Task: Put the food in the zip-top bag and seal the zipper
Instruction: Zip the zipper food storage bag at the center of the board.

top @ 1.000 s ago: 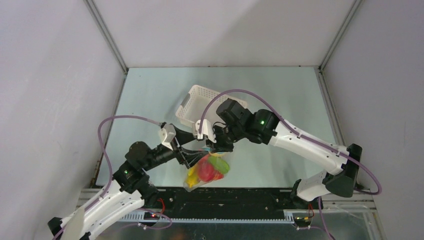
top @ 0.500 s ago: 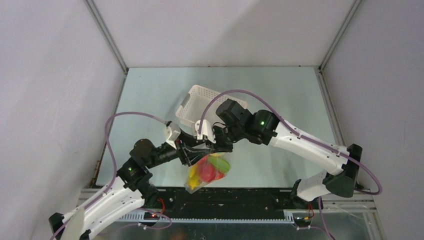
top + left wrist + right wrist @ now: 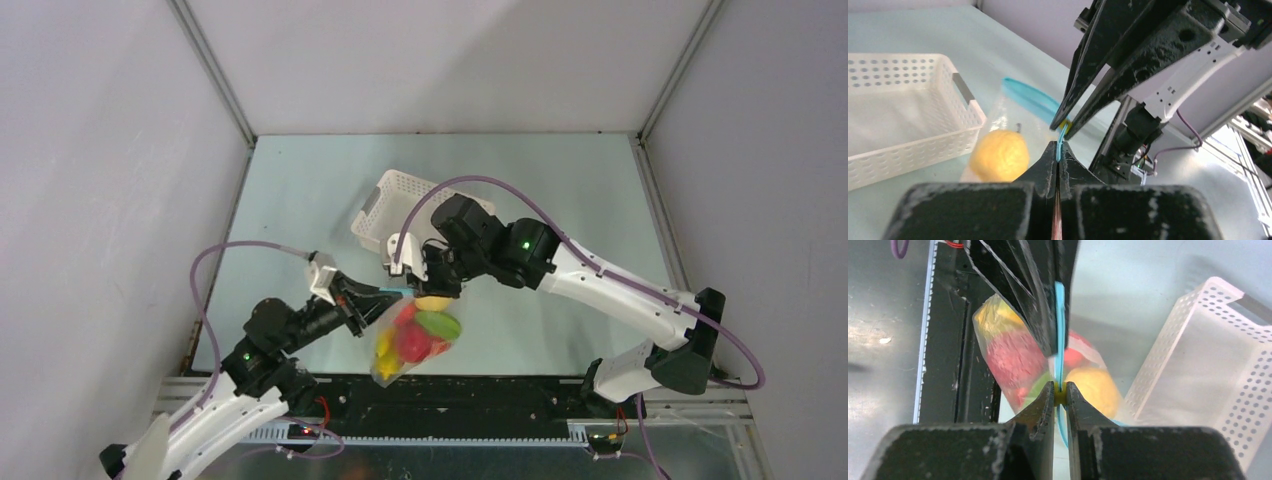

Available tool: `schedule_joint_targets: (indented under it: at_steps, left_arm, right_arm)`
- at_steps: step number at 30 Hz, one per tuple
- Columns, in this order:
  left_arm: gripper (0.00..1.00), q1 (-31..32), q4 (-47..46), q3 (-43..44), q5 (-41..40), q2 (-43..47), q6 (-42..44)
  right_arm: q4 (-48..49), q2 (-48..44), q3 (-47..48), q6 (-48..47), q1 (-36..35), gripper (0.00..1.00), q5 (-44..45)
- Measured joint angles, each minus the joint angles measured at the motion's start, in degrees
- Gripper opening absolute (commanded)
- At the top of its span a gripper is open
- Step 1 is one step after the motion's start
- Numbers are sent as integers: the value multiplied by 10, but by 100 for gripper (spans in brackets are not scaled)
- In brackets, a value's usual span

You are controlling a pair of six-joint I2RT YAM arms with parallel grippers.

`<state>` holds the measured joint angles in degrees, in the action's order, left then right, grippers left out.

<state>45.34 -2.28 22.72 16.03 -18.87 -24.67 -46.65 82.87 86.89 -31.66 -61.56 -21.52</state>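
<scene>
Jaws of both arms are shown clamped on the zipper (image 3: 1060,325) of the zip-top bag (image 3: 392,362), which is held above the near edge of the desk (image 3: 300,200). The left jaws are pressed flat together with only the light-blue strip between them. The right jaws are pinched narrowly on the same strip just beside them, a small yellow bit caught at their tips. The food (image 3: 420,335) is seen packed inside the clear bag: a red apple (image 3: 409,343), a yellow lemon (image 3: 999,156), a green piece (image 3: 438,325). Whether the bag touches the desk cannot be told. A white slotted basket (image 3: 400,200) is seen just beyond the right jaws.
</scene>
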Motion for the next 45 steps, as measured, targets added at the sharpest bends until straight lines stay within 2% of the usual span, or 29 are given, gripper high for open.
schedule_joint_targets:
  at_steps: [5, 7, 18, 45]
  left_arm:
    - [0, 1, 36, -33, -58, 99, -19]
    - [0, 1, 48, -35, -72, 113, -21]
    - [0, 1, 59, -35, -95, 92, -23]
    - [0, 1, 97, -35, -141, 142, -18]
  right_arm:
    - [-9, 1, 9, 1, 12, 0, 19]
    - [-20, 2, 9, 1, 18, 0, 28]
    - [-75, 10, 10, 0, 49, 1, 69]
    - [-164, -50, -26, -28, 131, 5, 99]
